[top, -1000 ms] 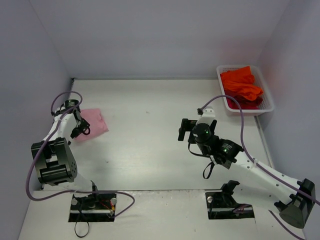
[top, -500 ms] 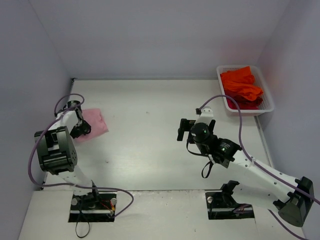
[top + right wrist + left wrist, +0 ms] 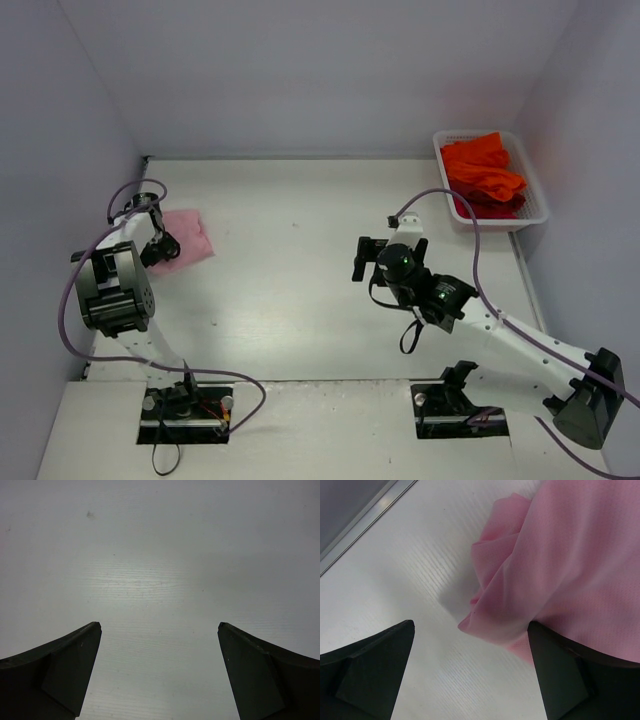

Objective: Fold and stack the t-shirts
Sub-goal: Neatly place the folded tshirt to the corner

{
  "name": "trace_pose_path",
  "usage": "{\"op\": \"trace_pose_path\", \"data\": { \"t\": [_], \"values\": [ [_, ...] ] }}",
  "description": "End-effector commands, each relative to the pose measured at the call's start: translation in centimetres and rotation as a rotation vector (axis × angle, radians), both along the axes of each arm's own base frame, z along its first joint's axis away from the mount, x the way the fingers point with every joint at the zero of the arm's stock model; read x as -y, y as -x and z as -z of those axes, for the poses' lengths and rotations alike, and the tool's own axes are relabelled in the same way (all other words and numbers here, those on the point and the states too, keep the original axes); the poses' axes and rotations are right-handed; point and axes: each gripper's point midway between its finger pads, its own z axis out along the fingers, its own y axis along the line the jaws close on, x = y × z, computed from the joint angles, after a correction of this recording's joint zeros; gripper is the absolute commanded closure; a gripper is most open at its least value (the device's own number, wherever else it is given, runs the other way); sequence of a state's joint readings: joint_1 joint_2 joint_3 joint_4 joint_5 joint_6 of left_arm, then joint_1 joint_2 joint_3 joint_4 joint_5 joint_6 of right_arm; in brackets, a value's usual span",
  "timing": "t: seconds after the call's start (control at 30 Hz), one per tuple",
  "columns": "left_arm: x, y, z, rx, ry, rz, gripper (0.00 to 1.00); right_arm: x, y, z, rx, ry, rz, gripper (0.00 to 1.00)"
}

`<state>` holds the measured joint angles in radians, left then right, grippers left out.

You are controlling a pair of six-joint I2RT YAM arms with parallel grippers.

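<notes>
A folded light pink t-shirt (image 3: pixel 188 236) lies on the white table near the left wall. My left gripper (image 3: pixel 160 246) stands open at its near-left edge. In the left wrist view the pink t-shirt (image 3: pixel 570 565) fills the upper right. Its folded corner reaches the gap of the left gripper (image 3: pixel 470 625), and the right finger (image 3: pixel 585 680) overlaps the cloth. Several orange-red t-shirts (image 3: pixel 484 170) are heaped in the basket at the back right. My right gripper (image 3: pixel 362 258) hangs open over the table's middle. Only bare table shows between the open right gripper's (image 3: pixel 159 625) fingers.
The white mesh basket (image 3: pixel 500 224) sits against the right wall at the back. Walls close in the table on the left, back and right. A purple cable loops off each arm.
The left arm's elbow has moved back and slightly away from the left wall, with its gripper staying at the pink t-shirt's edge. The right gripper has drifted slightly left. Both stay open.
</notes>
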<state>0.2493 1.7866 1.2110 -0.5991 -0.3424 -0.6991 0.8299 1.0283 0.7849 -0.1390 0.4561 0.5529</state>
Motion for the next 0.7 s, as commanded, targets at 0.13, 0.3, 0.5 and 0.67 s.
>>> {"op": "trace_pose_path", "data": {
  "t": [0.13, 0.3, 0.5, 0.67],
  "values": [
    [-1.7, -2.6, -2.1, 0.065, -0.058, 0.002, 0.06, -0.8, -1.4, -2.4, 0.055, -0.049, 0.03, 0.0],
    [-2.0, -3.5, -2.2, 0.063, -0.068, 0.015, 0.06, -0.8, -1.6, -2.1, 0.051, -0.042, 0.035, 0.0],
    [-2.2, -4.4, -1.9, 0.063, -0.068, 0.033, 0.07, -1.5, -1.9, -1.1, 0.031, -0.029, 0.03, 0.0],
    [-2.6, -5.1, -1.7, 0.053, -0.076, 0.041, 0.06, -2.0, -2.2, -1.0, 0.027, -0.033, 0.023, 0.0]
  ]
}}
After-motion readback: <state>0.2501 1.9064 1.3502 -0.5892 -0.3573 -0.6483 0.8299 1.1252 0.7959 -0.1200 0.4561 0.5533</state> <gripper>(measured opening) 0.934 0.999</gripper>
